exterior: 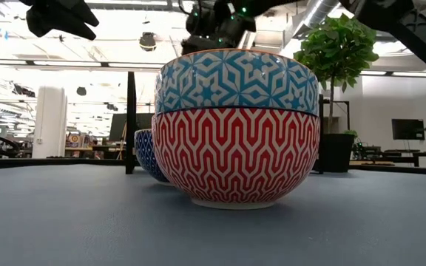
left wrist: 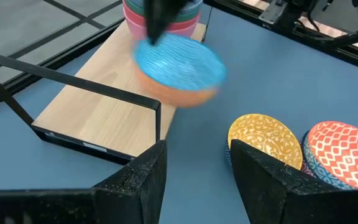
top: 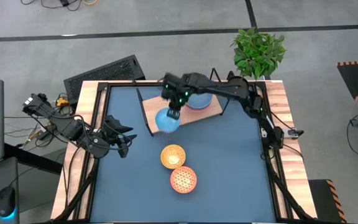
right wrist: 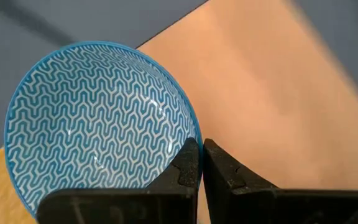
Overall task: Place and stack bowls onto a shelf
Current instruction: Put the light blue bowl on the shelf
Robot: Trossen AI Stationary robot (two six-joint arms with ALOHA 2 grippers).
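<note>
Blue bowl (top: 167,120) is hanging over the near-left end of the shelf (top: 211,111), partly off its edge, not yet set down as far as I can judge. Right gripper (top: 174,114) is pinching its rim, fingers clamped with the wall between them; the right wrist view is showing this plainly. A stack of bowls (top: 197,100), pink and green visible in the left wrist view, is sitting toward the far end of the shelf. In front of the shelf, on the mat (top: 229,168), a yellow bowl (top: 173,155) and a red bowl (top: 183,178) are waiting, touching or nearly so.

Left gripper (top: 124,138) is idling left of the shelf, fingers apart, holding nothing.

Step in hand: carrying the blue bowl to the shelf. Next move is calling for centring it over the board or the stack, lowering, then releasing.
</note>
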